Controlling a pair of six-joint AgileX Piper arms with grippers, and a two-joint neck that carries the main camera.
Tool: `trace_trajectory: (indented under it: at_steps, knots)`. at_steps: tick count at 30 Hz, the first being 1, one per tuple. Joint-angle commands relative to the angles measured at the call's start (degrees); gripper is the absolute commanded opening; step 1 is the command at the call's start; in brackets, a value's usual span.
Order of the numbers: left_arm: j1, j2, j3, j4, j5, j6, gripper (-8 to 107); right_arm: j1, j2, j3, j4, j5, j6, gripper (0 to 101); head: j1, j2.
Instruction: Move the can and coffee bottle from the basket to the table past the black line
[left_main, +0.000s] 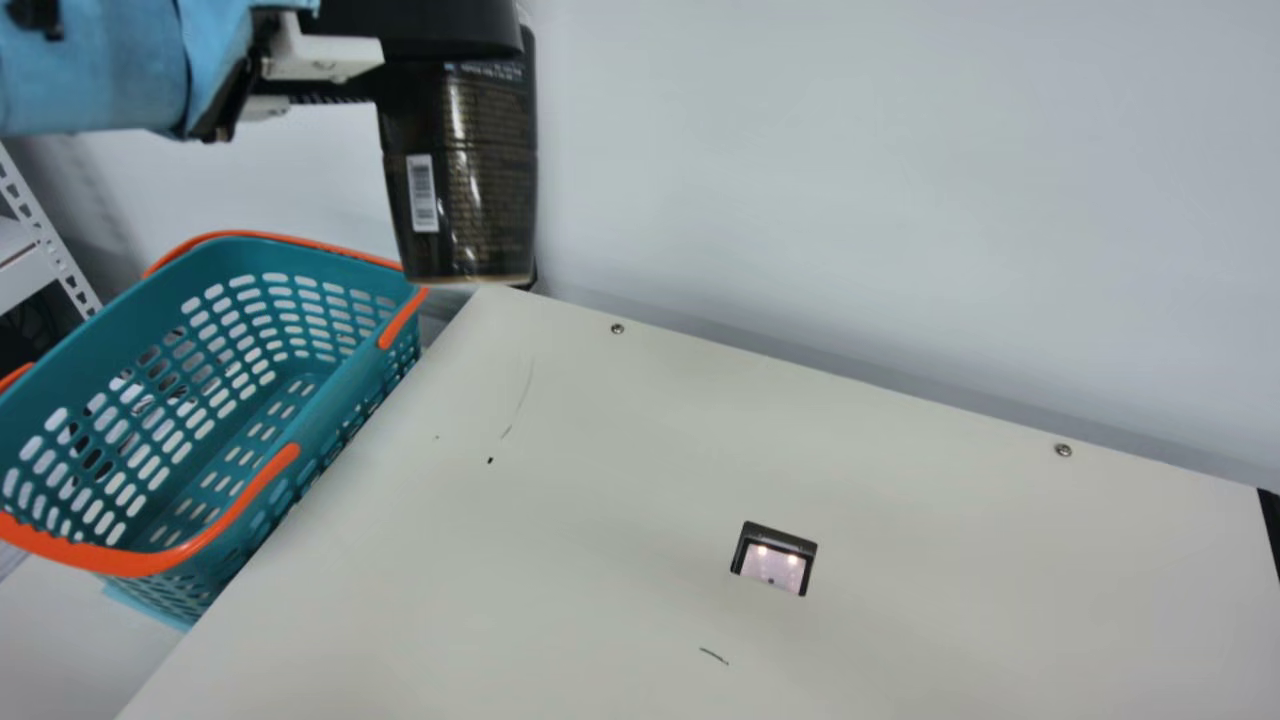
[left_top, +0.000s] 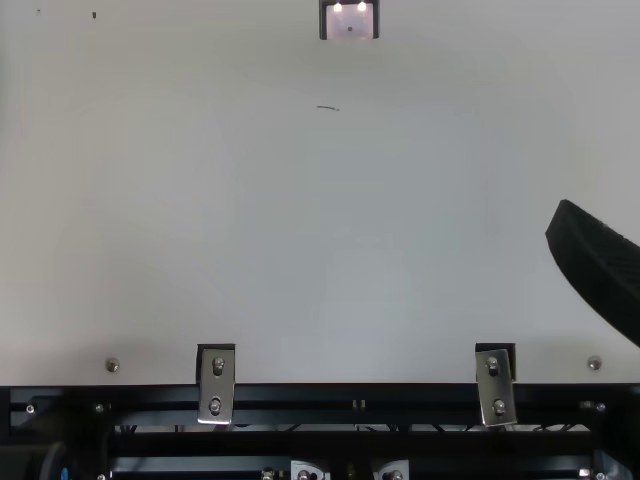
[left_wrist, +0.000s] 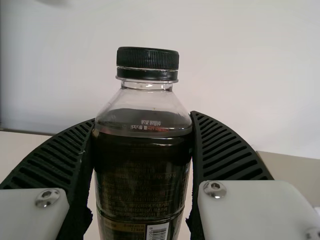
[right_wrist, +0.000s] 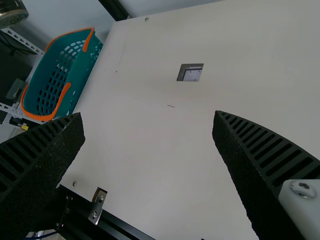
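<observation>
High at the upper left of the main view is my left gripper (left_main: 440, 35), above and right of the basket (left_main: 390, 365). It is shut on the coffee bottle (left_main: 470, 190), which hangs upright, clear of the table. In the left wrist view the ribbed fingers of the left gripper (left_wrist: 143, 117) press both sides of the dark bottle (left_wrist: 142, 175), below its black cap. A finger of my right gripper (left_top: 600, 270) reaches in at the top view's right edge. The right wrist view has the right gripper (right_wrist: 149, 115) open, nothing between its fingers.
The cream table (left_main: 600, 450) has a rectangular cut-out (left_main: 774, 560) and a short thin black line (left_main: 714, 656) near it. The basket stands beyond the table's left edge, its orange handles lowered. A wall (left_main: 850, 180) rises behind the table; metal brackets (left_top: 216, 385) line the near edge.
</observation>
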Motion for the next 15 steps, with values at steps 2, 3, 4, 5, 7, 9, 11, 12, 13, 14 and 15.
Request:
trace_trajectory:
  at_steps: [2,3,4,5,7,9,11,12,13,14,15]
  knots:
    - [-2.8,-0.7,0.2,1.6,0.2,-3.7,10,0.0,0.0,0.0,0.0,0.0,0.0,101,-0.2,-2.5]
    - [-3.5,-0.9,0.2,2.0,0.2,-4.6,10,0.0,0.0,0.0,0.0,0.0,0.0,101,-0.3,-3.3]
    - [-4.2,-1.1,0.2,2.5,0.2,-5.5,10,0.0,0.0,0.0,0.0,0.0,0.0,101,-0.3,-4.3]
    - [-4.9,-1.3,0.2,3.0,0.2,-6.3,10,0.0,0.0,0.0,0.0,0.0,0.0,101,-0.4,-5.2]
    - [-6.2,-1.6,0.2,3.8,0.2,-7.9,10,0.0,0.0,0.0,0.0,0.0,0.0,101,-0.6,-7.1]
    - [-7.4,-2.0,0.3,4.6,0.2,-9.3,10,0.0,0.0,0.0,0.0,0.0,0.0,101,-0.8,-9.1]
    - [-8.6,-2.2,0.4,5.6,0.0,-10.7,10,0.0,0.0,0.0,0.0,0.0,0.0,101,-0.9,-11.1]
    - [-9.3,-2.3,0.4,6.1,-0.2,-11.5,10,0.0,0.0,0.0,0.0,0.0,0.0,101,-0.9,-12.1]
    - [-9.7,-2.4,0.5,6.4,-0.3,-11.9,10,0.0,0.0,0.0,0.0,0.0,0.0,101,-0.8,-13.0]
    - [-10.3,-2.5,0.5,7.0,-0.4,-12.7,10,0.0,0.0,0.0,0.0,0.0,0.0,101,-0.7,-13.9]
    - [-10.8,-2.6,0.6,7.3,-0.5,-13.1,10,0.0,0.0,0.0,0.0,0.0,0.0,101,-0.6,-14.7]
